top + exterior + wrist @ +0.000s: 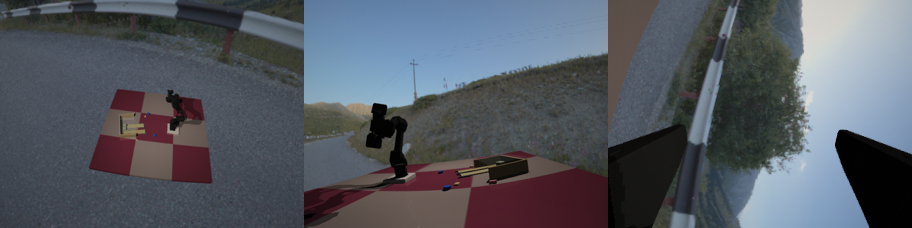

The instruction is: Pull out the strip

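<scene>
Fingers of the gripper point(760, 182) stand wide apart with nothing between them; the wrist view shows only sky, a tree and a guardrail point(708, 105) past the two dark tips, so the tool is aimed away from the work. In the exterior view the gripper point(373, 141) hangs high, folded back near the arm's own upper links, above and to the left of its white base plate point(400, 178).

Well away from the gripper, across the checkered board point(529, 200) and far below it, sits an open-fronted wooden tray point(504, 166). Two pale strips point(474, 171) lie side by side, their free ends poking out of the tray toward the arm. Small greenish cubes point(124, 127) rest at the inner ends; which one carries the label is too small to tell.

The strips look thin, flat and stiff, probably light and apt to slide easily, so the protruding end is the sensible place to pinch, with a slow straight pull. The cube looks small, rigid and light; squeezing two opposite flat sides should hold it. Small blue point(446, 187) and yellow point(456, 183) bits lie between the arm and the tray.
</scene>
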`<state>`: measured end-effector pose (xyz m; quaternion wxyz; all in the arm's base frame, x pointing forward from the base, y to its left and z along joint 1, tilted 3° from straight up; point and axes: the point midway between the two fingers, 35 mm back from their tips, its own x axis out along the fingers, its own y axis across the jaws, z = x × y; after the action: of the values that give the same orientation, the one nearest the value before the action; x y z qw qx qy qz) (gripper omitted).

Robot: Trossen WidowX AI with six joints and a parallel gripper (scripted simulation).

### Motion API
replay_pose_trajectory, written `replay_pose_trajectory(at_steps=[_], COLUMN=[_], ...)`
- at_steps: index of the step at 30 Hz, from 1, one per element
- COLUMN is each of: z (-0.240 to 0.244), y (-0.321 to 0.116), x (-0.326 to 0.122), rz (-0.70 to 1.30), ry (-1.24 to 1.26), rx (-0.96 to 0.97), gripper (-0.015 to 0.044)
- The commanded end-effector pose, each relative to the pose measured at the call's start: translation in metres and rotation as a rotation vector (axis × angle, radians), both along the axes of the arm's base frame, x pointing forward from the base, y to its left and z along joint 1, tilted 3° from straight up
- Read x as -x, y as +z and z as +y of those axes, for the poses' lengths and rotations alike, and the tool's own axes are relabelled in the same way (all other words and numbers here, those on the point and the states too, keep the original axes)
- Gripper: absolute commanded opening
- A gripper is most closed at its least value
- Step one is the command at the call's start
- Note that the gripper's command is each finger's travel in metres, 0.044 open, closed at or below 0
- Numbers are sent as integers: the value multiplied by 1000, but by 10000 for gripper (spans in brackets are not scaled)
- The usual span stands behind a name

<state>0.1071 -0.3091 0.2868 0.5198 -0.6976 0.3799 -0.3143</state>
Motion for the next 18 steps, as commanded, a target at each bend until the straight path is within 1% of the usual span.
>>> replay_pose_trajectory(at_steps=[1, 6, 11, 18], z=[20, 56, 108, 199], y=[-9, -24, -40, -62], x=[-55, -111, -162, -206], rz=[-152, -289, -407, -472], ry=[150, 293, 387, 411], rx=[-193, -454, -784, -1240], gripper=[400, 400, 400, 400])
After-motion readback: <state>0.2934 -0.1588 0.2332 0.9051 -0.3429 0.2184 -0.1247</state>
